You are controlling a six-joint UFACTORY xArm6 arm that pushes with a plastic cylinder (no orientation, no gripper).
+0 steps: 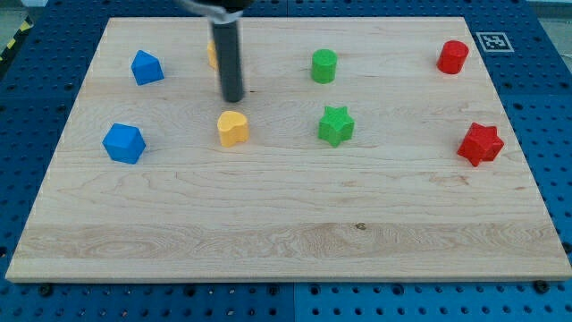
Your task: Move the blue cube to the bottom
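Tip (232, 98) just beyond yellow heart (232, 129), no gripper here.
Blue cube (123, 143) at bench (286, 241) left, well apart from tip.

We appear to be in a robotics lab or test bench. A pale wooden board (286, 224) lies on a blue metal table (554, 107) drilled with a regular grid of holes, the kind used for bolting down fixtures. Just beyond the board's top right corner sits a black-and-white fiducial marker (492, 41), used for camera calibration. Past the board's top left corner we see a strip of yellow-and-black hazard tape (16, 40). On the board lie small coloured blocks, test pieces rather than household goods.
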